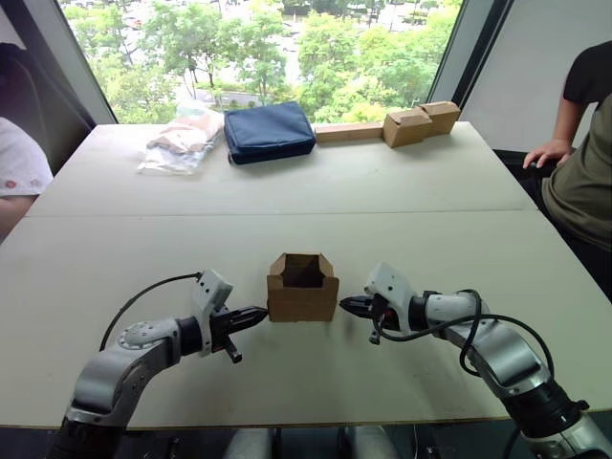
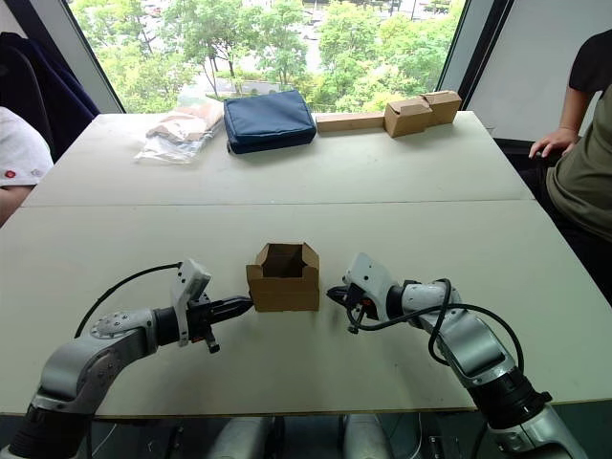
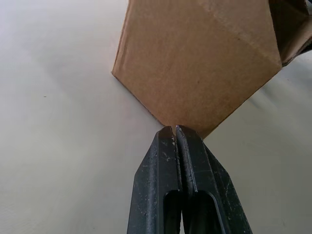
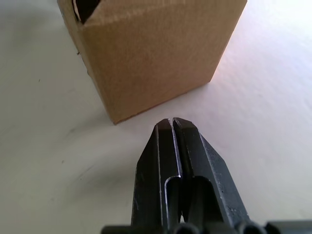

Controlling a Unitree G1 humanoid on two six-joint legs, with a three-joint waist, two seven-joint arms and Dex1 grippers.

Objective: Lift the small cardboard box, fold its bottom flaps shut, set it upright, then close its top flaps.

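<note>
**Cardboard carton standing open-topped between both grippers; closing not yet done**

Brown and unprinted, the small cardboard box [image 1: 302, 289] stands on the pale table [image 1: 287, 182], near the front edge and roughly midway between the two arms. Its upper end is open: the top flaps [image 1: 303, 267] stand up around the opening and the dark interior shows. The underside cannot be seen, so whether the lower flaps are folded shut cannot be confirmed.

The left gripper [image 1: 256, 314] lies just beside the box's left lower wall, its two black fingers [image 3: 176, 161] pressed together and holding nothing; in the left wrist view the tip sits at or almost at a lower corner, and contact cannot be confirmed. The right gripper [image 1: 346, 305] is also pinched closed and empty, pointing at the right wall with a small gap of table between.

Judgement: the box appears already set upright, which would place the work late in the sequence. Folding the top flaps down is clearly outstanding.

Well apart, at the far edge, lie a navy pouch [image 1: 269, 131], a plastic packet [image 1: 182, 142] and joined tan boxes [image 1: 419, 122].
</note>
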